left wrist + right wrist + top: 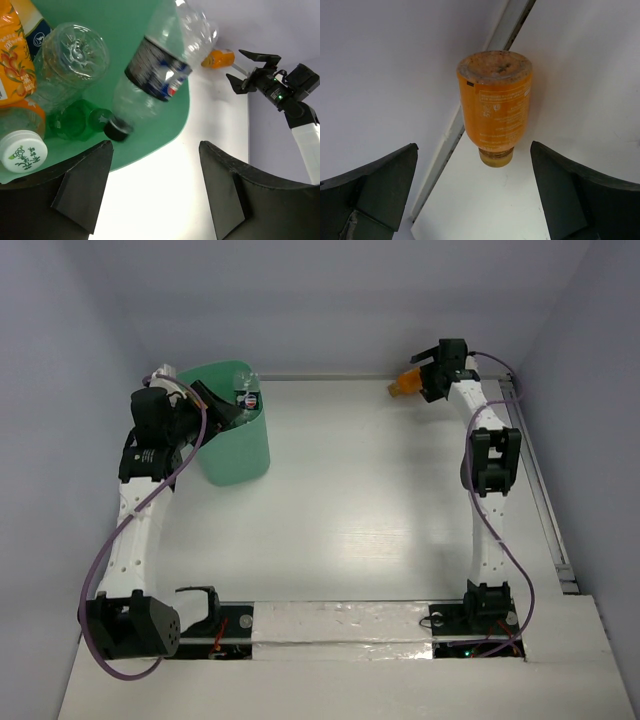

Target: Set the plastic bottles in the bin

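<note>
Two tools, both spread apart and gripping nothing. At 10 o'clock on the surface (350, 500) stands the bin (235, 455), with the left tool (155, 150) over its rim. A dark-capped clear bottle is dropping into the bin. Inside, piled touching, lie a green bottle (75, 122), a second clear bottle (70, 55) and labelled orange bottles (12, 65). Farther back, at 1 o'clock, a lone orange bottle (495, 110) lies on its side by the rear wall. Its neck end points toward the right tool (473, 150), whose fingers do not touch it.

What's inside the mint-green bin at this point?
Inside the mint-green plastic bin: a clear bottle with dark label and cap, still dropping in, another clear bottle, a green bottle and orange labelled bottles. They cover the bin's floor and anything beneath.
</note>
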